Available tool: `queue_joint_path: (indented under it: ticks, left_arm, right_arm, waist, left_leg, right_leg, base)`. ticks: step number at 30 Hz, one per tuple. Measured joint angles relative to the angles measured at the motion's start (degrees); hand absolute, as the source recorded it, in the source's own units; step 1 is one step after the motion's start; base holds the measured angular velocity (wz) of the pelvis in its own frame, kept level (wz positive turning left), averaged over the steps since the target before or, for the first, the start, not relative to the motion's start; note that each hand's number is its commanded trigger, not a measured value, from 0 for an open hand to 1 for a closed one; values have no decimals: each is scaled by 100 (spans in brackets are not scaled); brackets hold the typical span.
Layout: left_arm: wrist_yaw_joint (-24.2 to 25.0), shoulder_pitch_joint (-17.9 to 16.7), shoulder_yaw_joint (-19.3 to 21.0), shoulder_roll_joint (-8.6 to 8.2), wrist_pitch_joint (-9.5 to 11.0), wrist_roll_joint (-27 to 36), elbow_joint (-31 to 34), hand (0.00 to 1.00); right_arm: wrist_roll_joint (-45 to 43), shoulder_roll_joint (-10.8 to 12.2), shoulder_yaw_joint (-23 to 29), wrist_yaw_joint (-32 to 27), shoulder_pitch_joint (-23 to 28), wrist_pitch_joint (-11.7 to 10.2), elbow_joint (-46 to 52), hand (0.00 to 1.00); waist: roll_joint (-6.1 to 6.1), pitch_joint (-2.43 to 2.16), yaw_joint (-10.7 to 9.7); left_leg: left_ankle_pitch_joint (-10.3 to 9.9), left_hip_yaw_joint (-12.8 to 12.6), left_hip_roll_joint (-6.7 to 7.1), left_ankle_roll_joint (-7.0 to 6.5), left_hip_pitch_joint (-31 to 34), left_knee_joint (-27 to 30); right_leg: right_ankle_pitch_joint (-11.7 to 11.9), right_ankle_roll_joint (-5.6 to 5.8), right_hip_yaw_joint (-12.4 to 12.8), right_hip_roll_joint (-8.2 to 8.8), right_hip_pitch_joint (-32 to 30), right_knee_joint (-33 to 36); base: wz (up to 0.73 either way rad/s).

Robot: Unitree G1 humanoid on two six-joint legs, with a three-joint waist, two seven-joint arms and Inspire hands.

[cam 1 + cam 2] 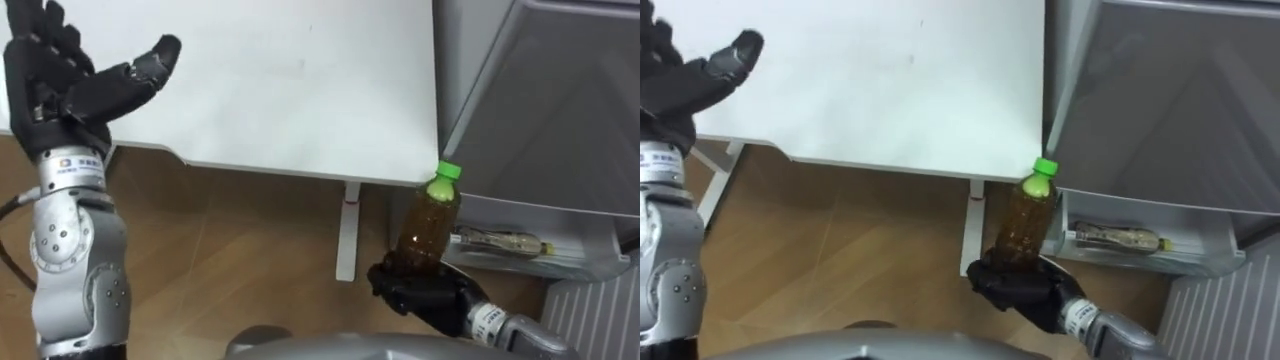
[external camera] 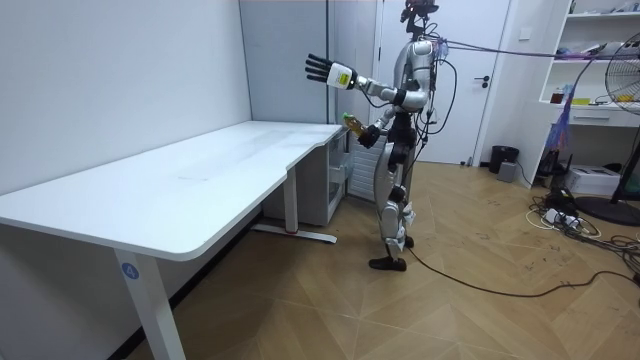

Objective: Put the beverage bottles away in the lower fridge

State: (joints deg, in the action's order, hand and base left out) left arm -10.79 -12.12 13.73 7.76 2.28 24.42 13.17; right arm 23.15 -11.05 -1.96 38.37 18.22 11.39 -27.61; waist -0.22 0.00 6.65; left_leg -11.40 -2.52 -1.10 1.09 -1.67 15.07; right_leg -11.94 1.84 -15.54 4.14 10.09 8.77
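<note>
My left hand and right hand are black. Directly behind each hand I see a white printed wrist band, then a silver-grey forearm shell. The left shell has round screw recesses.

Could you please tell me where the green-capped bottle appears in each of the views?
Left eye view: bottle lower right of centre, held in the right hand.
Right eye view: bottle just right of centre, low.
Room view: bottle upper middle, before the robot.
Shared landmark: the white table, whose corner is beside it.
</note>
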Motion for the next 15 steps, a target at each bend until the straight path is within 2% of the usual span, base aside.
queue_joint_path:
  ticks: [7,10,15]
  left_arm:
    - [-278,-397,81,4,-77,88,-1527,0]
    - [-382,-537,80,-16,-160,92,-2069,0]
    - [-407,-550,81,-14,-195,92,-3104,0]
  right_arm:
    - [221,47,165,-162,102,5,-371,100]
    - [264,72,169,-290,127,8,-563,100]
    - [426,71,174,-527,149,7,-776,100]
  waist:
    - [105,-16,90]
    - [90,-7,105]
    - [77,2,87]
  left_leg:
    - [5,-49,-10,9,-161,-182]
    - [1,-59,-11,14,-198,-239]
    - [0,-86,-11,16,-291,-244]
  right_leg:
    - [0,1,49,-2,50,5]
    - [-1,3,62,-3,78,2]
    - [-1,3,95,-7,146,-5]
  base:
    - [-5]
    - [-3]
    - [-3]
